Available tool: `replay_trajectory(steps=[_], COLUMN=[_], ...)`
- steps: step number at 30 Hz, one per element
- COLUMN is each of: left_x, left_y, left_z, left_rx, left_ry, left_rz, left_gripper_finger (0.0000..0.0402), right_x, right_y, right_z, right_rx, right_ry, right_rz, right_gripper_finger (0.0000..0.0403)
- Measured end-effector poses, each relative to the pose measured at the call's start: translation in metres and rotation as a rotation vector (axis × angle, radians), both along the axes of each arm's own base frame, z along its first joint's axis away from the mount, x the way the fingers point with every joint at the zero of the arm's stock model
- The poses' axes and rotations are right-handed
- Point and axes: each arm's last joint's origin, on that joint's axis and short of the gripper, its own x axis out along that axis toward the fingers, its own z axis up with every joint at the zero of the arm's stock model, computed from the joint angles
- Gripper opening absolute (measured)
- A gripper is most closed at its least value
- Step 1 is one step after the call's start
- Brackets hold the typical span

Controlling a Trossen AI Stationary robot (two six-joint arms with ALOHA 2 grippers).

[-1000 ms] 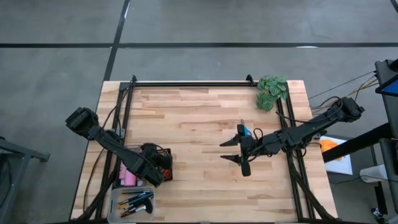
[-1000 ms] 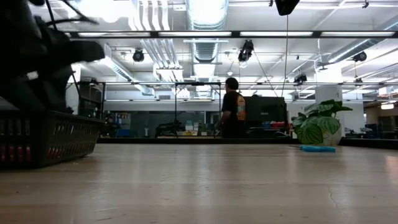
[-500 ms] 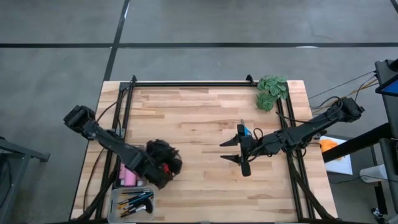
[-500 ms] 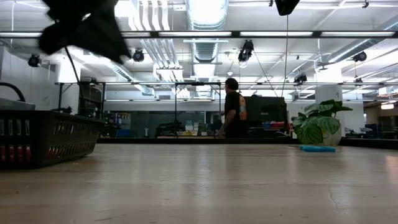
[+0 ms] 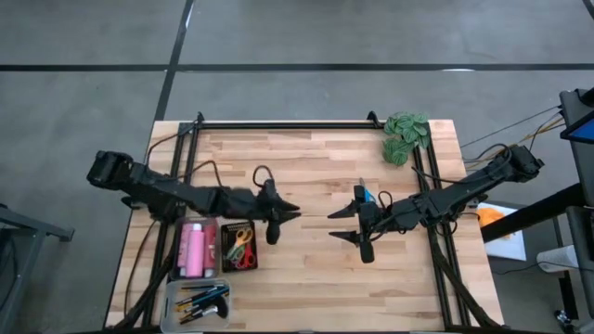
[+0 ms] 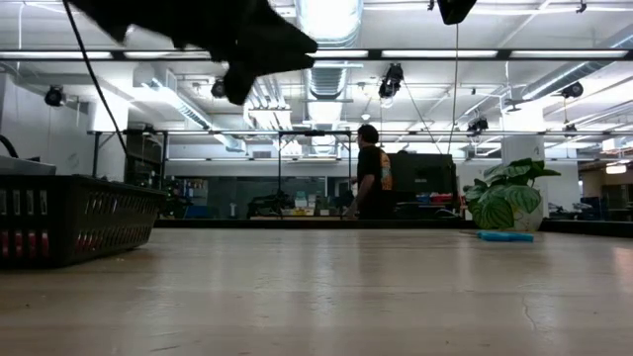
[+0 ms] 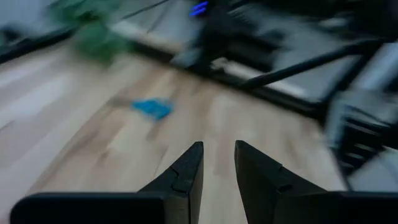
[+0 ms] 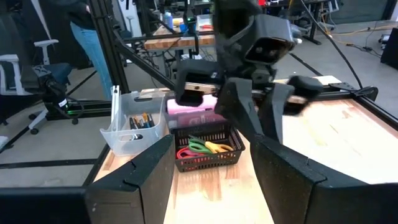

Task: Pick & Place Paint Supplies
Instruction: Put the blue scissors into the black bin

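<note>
My left gripper [image 5: 286, 211] hangs above the table's middle, pointing almost level toward the right edge. Its fingers [image 7: 217, 155] stand a narrow gap apart with nothing between them. Blue-handled scissors [image 7: 152, 107] lie flat on the wood ahead of it, close by my right gripper [image 5: 336, 225]. That gripper hovers open and empty. A black basket [image 5: 221, 249] at the near left holds coloured scissors [image 5: 241, 247]. A clear tray [image 5: 198, 299] next to it holds brushes.
A green leafy clump [image 5: 406, 135] lies at the far right corner. Black frame rails [image 5: 278, 124] run along the far edge and both sides. Bare wood lies between the basket and the blue scissors [image 5: 366, 195]. A person [image 6: 371, 183] stands in the room far behind.
My left gripper has risen from above the basket and swung toward the table's middle, right and somewhat toward the far edge. It has tipped from pointing down to almost level and has rolled about its own line. The basket's contents now show.
</note>
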Motion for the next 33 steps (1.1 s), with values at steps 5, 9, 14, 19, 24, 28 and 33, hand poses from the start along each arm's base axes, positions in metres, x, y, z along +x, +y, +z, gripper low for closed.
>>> replay_trajectory(steps=[5,9,14,19,24,28,33], left_x=[-0.014,-0.025,-0.028,-0.028,-0.028,-0.028,-0.03], left_y=[0.027,0.036,0.036,0.036,0.036,0.036,0.036], left_z=[-0.024,-0.035,-0.037,-0.037,-0.037,-0.038,-0.046], left_rx=[0.057,0.056,0.031,-0.004,-0.007,-0.007,-0.006], left_ry=[-0.164,-0.18,-0.155,-0.156,-0.156,-0.144,-0.06], left_rz=[-0.145,-0.112,-0.105,-0.096,-0.096,-0.096,-0.097], left_gripper_finger=[0.0094,0.0094,0.0094,0.0094,0.0094,0.0094,0.0094], right_x=[0.0,0.0,0.0,0.0,0.0,0.0,0.0], right_y=[0.0,0.0,0.0,0.0,0.0,0.0,0.0], right_z=[0.0,0.0,0.0,0.0,0.0,0.0,0.0], right_rx=[0.0,0.0,0.0,0.001,0.001,0.001,0.001], right_ry=[0.0,0.0,-0.001,-0.001,-0.002,-0.002,-0.002], right_rz=[0.0,0.0,0.0,0.0,0.0,0.0,0.0], right_gripper_finger=[0.0209,0.0209,0.0209,0.0209,0.0209,0.0209,0.0209])
